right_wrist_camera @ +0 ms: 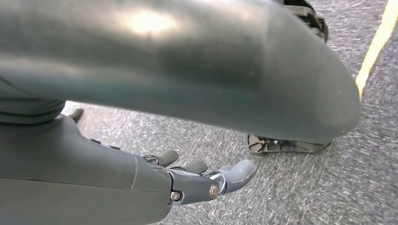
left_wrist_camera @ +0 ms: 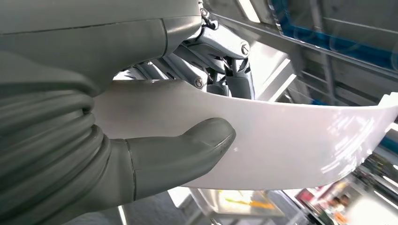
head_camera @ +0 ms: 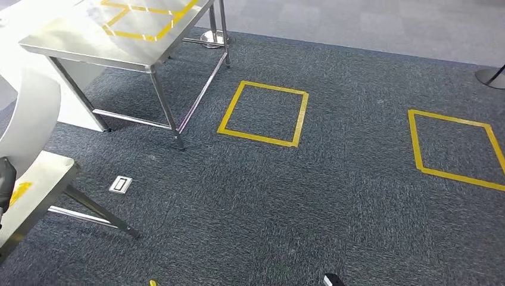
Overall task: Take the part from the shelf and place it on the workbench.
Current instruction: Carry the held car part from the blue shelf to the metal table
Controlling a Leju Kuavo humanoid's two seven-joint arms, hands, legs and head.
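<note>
Carrying step: my left robot hand point(left_wrist_camera: 155, 140) grasped the white part point(left_wrist_camera: 291, 140) (thumb pressed on its face), while my right robot hand point(right_wrist_camera: 197, 180) hung released above the carpet point(head_camera: 309, 196). Next, I judged, approach the steel counter point(head_camera: 119, 44) and set it down.

My left robot hand point(left_wrist_camera: 141, 136) wears a ribbed grey cover, thick smooth grey thumb and screw-studded silver linkages, while my right robot hand point(right_wrist_camera: 197, 180) has dark fingers with silver-capped joints and rounded grey tips.
</note>
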